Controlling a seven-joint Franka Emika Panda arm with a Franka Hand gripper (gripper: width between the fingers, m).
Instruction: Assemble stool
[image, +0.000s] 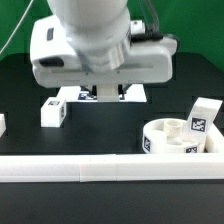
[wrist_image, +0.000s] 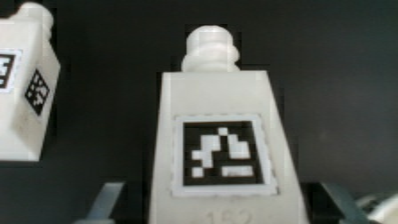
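Observation:
In the wrist view a white leg block (wrist_image: 217, 125) with a black-and-white tag and a knobbed peg at its far end stands between my gripper (wrist_image: 222, 206) fingers (wrist_image: 111, 200), which are shut on its sides. Beside it is a second leg block (wrist_image: 25, 88). In the exterior view the arm's body hides the upper part of the gripper. A leg block (image: 52, 112) stands on the black table to the exterior view's left. The round seat disc (image: 165, 139) sits at the exterior view's right, with a tagged leg block (image: 203, 119) standing in it.
A long white rail (image: 100, 170) runs across the front of the table. The marker board (image: 135, 94) lies under the arm. A white piece (image: 2, 123) is cut off at the exterior view's left edge.

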